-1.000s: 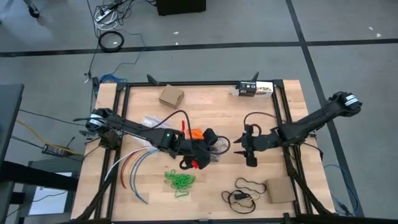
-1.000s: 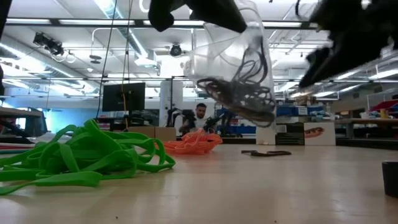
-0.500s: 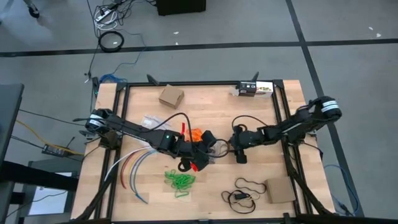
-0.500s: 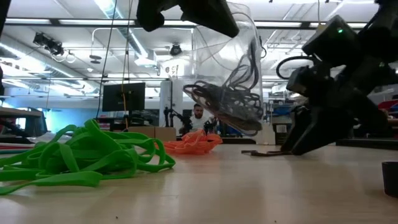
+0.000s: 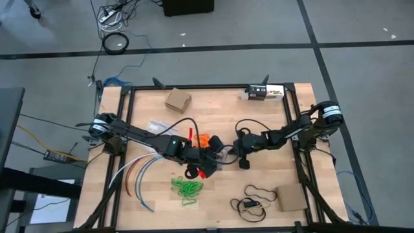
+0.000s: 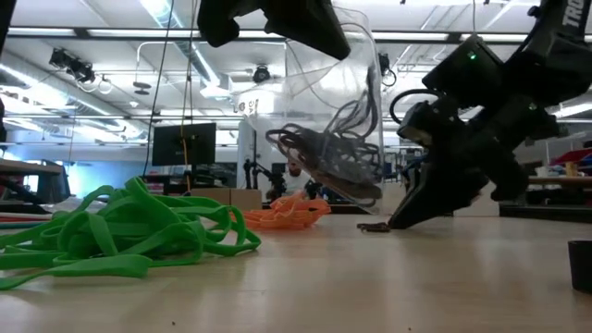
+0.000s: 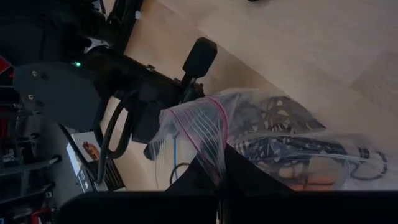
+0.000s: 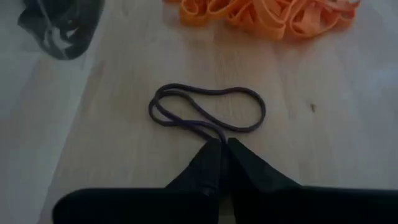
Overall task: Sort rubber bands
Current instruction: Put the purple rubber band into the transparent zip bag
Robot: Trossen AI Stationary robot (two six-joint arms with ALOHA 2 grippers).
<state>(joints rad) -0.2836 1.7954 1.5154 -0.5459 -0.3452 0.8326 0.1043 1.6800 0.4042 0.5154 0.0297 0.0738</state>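
Observation:
My left gripper (image 5: 208, 154) is above the table's middle, shut on a clear zip bag (image 6: 342, 120) with dark rubber bands (image 7: 280, 143) inside. My right gripper (image 8: 221, 148) is down at the table just right of the bag, shut on a single dark rubber band (image 8: 205, 112) that lies flat on the wood. An orange heap (image 5: 202, 139) of bands rests on the table just beyond the loose band. A green heap (image 5: 187, 188) of bands lies toward the near edge. My left gripper pinches the bag's zip-top edge (image 7: 200, 130) between its two fingers, from above. The bag hangs below the fingers, tilted and clear of the table, with the dark bands sagging in its lower part. My right gripper pinches the near end of the dark band's loop (image 8: 214, 132) at its fingertips. The fingers slant down from the table's right (image 6: 398, 217). The rest of the band lies slack on the table.
Coloured cables (image 5: 139, 171) curve at the left. Cardboard boxes sit at the far left (image 5: 178, 100) and near right (image 5: 291, 199). A black cord loop (image 5: 259, 192) lies near the front, a small printed box (image 5: 265, 92) at the far edge, and clear bags (image 5: 155, 126) left of centre.
My right gripper has moved toward the table's left and down to the table beside the bag, and has shut on the loose dark band. The bag in my left gripper has swung slightly.

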